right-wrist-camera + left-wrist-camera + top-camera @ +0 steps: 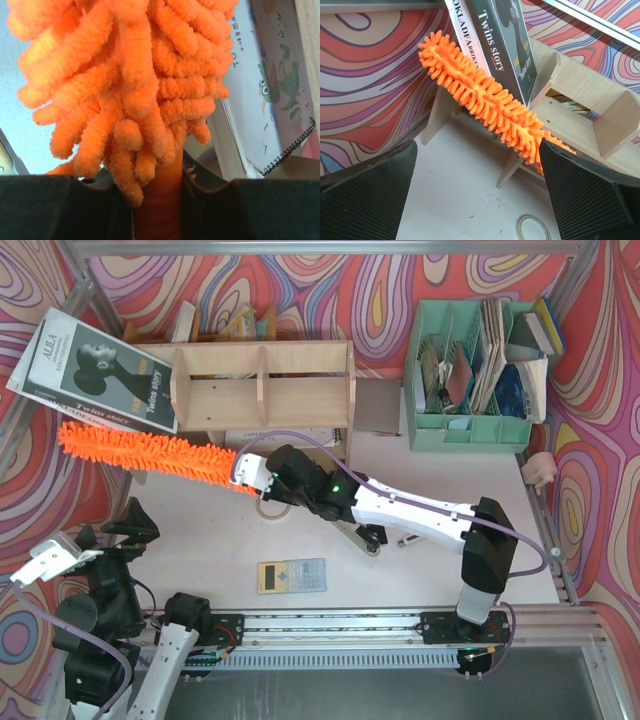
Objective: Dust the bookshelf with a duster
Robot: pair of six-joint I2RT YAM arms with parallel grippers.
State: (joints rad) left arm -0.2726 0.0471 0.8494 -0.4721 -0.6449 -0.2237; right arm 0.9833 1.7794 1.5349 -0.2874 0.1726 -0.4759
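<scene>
The light plywood bookshelf (260, 380) stands at the back of the table, its compartments facing up in the top view. The orange duster (150, 452) stretches leftward in front of the shelf's lower left, its fluffy head passing in front of a leaning book. My right gripper (245, 472) is shut on the duster's thin orange handle (160, 210), with the fluffy head (125, 75) filling the right wrist view. My left gripper (477, 200) hangs open and empty at the near left, looking at the duster (485, 95) and the shelf's legs (512, 167).
A black "Twins story" book (100, 370) leans against the shelf's left end. A mint-green file organiser (470, 380) stands at the back right. A grey calculator (292, 575) lies near the front edge, and a tape ring (268, 505) lies under the right wrist.
</scene>
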